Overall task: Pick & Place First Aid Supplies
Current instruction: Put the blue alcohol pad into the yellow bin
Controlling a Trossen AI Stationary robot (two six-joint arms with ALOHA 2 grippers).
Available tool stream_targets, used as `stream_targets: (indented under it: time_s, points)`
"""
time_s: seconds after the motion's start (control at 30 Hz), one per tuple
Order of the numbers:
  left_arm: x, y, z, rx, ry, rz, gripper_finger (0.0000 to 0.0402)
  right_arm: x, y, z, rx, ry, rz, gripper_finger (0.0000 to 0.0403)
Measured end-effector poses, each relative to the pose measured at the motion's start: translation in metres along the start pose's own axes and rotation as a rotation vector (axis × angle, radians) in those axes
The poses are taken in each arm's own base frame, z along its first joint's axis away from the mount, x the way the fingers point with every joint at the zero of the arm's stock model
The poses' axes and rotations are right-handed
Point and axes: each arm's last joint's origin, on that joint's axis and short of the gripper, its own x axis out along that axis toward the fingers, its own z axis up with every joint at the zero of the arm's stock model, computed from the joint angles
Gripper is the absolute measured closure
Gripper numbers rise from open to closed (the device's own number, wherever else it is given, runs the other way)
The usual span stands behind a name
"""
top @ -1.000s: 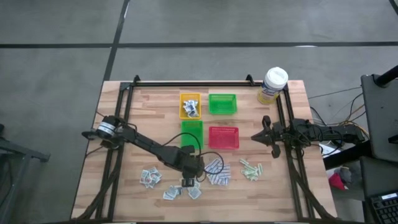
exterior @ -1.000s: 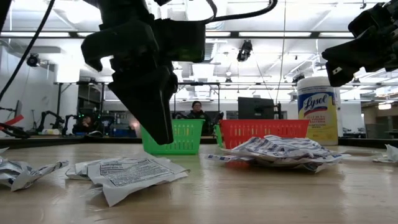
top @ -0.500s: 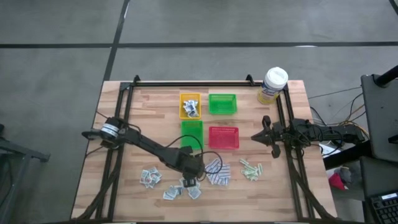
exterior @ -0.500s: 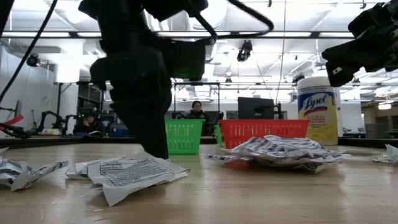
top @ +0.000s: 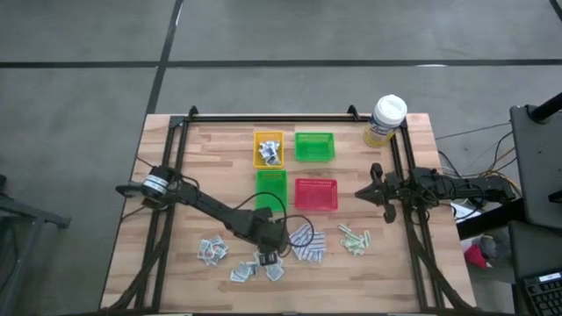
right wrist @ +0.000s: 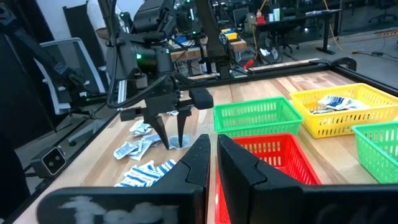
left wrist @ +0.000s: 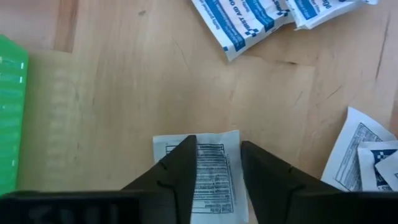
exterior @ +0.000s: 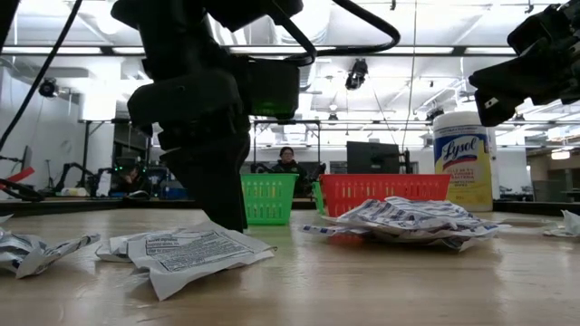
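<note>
While the right gripper (right wrist: 211, 158) is waiting clenched, the left gripper (left wrist: 217, 165) is straddling a white sachet (left wrist: 211, 180), jaws released; next needs closing.

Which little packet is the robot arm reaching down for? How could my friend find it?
Start at the wooden table and find the green tray nearest its middle. Just in front of it, the left gripper stands with a finger on each side of one white sachet. It lies alone, printed with small black text, unlike the blue-and-white pads nearby.

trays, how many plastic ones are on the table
4: yellow tray and green tray in the far row, another green tray and red tray just nearer.
</note>
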Motion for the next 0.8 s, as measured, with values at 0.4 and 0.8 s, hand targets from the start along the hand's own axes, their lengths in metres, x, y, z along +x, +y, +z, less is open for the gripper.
stream_targets:
  time_s: [0.4, 0.8]
  points:
    - [-0.001, -0.001, 0.000, 0.045, -0.013, -0.014, 0.0375, 0.000, 0.000, 0.000, 0.000, 0.001, 0.001, 0.0374]
    - [-0.043, 0.007, 0.014, 0.098, -0.040, -0.010, 0.0401, 0.000, 0.000, 0.000, 0.000, 0.000, 0.000, 0.0374]
